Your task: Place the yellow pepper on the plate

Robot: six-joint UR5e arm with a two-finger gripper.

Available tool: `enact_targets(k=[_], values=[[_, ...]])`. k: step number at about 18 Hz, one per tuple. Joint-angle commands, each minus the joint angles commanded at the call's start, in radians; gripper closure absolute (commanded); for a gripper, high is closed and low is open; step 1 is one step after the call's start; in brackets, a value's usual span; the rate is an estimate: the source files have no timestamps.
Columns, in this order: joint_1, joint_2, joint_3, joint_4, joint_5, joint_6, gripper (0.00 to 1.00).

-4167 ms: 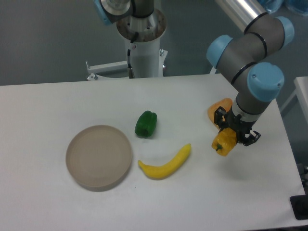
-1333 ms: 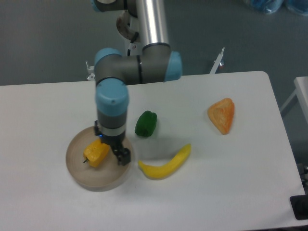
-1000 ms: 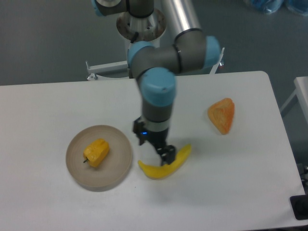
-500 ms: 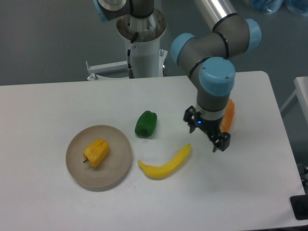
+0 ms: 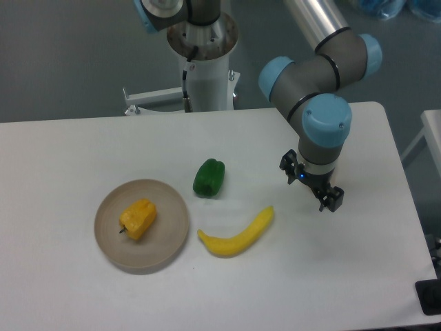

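The yellow pepper (image 5: 138,218) lies on its side on the tan plate (image 5: 171,234) at the left of the table, stem end toward the lower left. My gripper (image 5: 311,185) is open and empty. It hangs over the right side of the table, far right of the plate and pepper.
A green pepper (image 5: 209,177) lies right of the plate. A yellow banana (image 5: 238,235) lies in front of it. The orange wedge-shaped item is hidden behind my arm (image 5: 322,124). The robot base (image 5: 204,48) stands at the table's back edge.
The pepper was carried from the right side to the plate and let go there. My gripper, now empty, has moved back right across the table, a little further right in the last half second.
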Motion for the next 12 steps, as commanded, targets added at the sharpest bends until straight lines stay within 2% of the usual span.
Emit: enact_targets(k=[3, 12], values=[[0.000, -0.005, 0.005, 0.002, -0.035, 0.000, 0.00], [0.000, -0.005, 0.005, 0.000, -0.035, 0.000, 0.00]])
